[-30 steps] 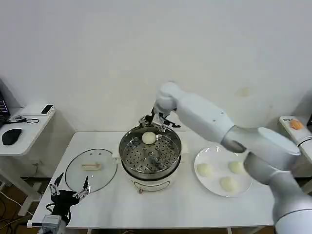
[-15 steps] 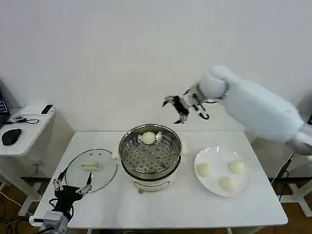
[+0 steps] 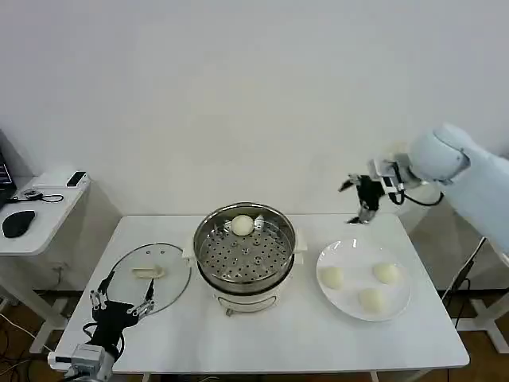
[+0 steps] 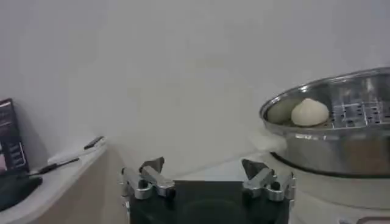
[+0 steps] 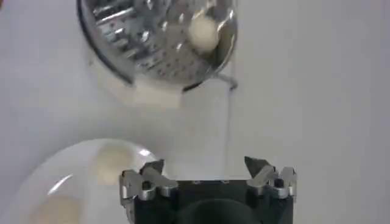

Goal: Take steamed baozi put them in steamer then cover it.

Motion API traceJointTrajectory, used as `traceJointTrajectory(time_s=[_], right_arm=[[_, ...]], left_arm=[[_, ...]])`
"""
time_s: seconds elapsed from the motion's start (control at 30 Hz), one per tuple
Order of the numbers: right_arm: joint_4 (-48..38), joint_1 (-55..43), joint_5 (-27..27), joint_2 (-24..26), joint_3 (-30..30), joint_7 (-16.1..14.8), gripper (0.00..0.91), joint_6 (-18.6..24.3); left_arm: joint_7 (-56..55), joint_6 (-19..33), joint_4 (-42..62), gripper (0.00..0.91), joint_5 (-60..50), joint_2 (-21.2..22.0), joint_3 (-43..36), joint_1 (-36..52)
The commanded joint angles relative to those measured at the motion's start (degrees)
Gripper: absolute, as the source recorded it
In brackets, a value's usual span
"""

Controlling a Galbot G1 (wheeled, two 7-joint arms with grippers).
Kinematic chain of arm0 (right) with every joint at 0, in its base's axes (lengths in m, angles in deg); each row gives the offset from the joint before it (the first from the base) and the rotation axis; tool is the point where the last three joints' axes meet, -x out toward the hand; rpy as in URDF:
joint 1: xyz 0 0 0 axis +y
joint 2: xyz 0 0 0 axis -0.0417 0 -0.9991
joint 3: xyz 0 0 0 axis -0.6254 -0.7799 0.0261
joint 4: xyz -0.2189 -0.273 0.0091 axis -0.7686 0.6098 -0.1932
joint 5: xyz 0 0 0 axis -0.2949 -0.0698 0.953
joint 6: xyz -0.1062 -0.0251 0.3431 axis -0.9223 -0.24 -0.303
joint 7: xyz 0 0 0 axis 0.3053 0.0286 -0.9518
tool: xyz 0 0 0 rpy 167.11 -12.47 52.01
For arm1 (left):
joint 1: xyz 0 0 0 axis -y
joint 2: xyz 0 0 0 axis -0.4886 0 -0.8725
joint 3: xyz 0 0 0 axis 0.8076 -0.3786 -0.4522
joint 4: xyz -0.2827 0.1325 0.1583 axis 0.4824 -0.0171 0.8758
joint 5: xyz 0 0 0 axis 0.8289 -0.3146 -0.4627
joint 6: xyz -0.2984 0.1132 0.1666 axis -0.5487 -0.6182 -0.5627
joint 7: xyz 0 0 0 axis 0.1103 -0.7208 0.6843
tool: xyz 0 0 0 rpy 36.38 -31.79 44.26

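The steamer stands mid-table with one steamed baozi on its perforated tray, at the back. Three more baozi lie on the white plate to its right. My right gripper hangs open and empty in the air above the plate's far edge. In its wrist view, that gripper looks down on the steamer, the baozi and the plate. My left gripper is parked open and empty at the table's front left; its own view shows the steamer.
The glass lid with its cream handle lies flat left of the steamer, just beyond the left gripper. A side table at the far left holds a mouse and a phone. A small orange object sits at the right edge.
My right arm has pulled away from the steamer and swung up and right to above the plate, empty. The baozi stays in the steamer. The left gripper barely shifted.
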Motion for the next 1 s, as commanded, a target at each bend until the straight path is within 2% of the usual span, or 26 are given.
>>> traceJointTrajectory(time_s=[0.03,0.43,0.83,1.0], right_arm=[[0.1,14.3,-6.3,1.4,6.5,-3.2,0.907,-4.2],[-7.8,21.5,-11.9,-10.2,8.8,-2.4,0.907,-2.5],[-12.2,21.7,-15.0,-13.8,9.1,0.7,0.907,-0.3],[-13.0,22.1,-15.7,-14.4,9.6,0.4,0.907,-0.1]], left_arm=[[0.0,-0.4,-3.0,0.907,0.2,0.6,-0.1,-1.2],[0.1,-0.7,-3.5,0.907,-0.9,1.2,-0.1,-2.8],[0.0,-0.8,-3.4,0.907,-1.2,0.8,1.0,-3.4],[0.1,-1.0,-3.3,0.907,-0.9,0.8,0.7,-3.3]])
